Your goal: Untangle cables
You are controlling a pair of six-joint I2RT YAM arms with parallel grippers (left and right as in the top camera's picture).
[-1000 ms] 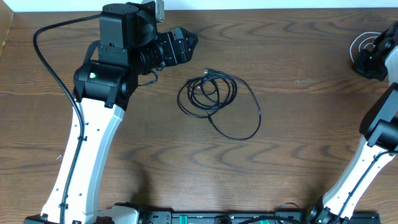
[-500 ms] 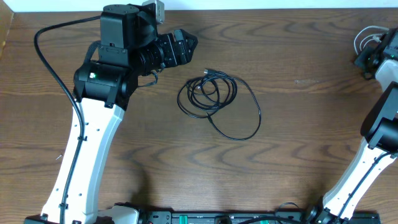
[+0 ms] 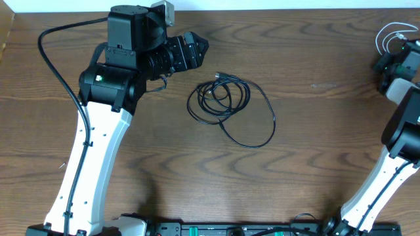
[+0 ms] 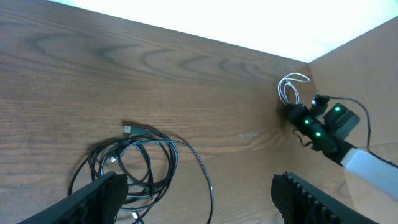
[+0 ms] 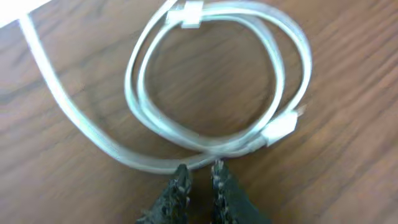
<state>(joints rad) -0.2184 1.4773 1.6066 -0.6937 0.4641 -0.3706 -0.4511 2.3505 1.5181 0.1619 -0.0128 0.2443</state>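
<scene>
Right gripper has drawn back, baring the white cable in the far right corner. Its fingers are pressed nearly together at the coil's edge, and the left gripper hangs spread beside the black cable mid-table. Those closed tips could snag a loop and drag the coil tighter.

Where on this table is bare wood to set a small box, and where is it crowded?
The widest bare wood lies between the black cable and the right arm. The near strip below that cable, between both arms, is free too. Crowded: beside the left gripper, and the far right corner with the white cable and right gripper.
</scene>
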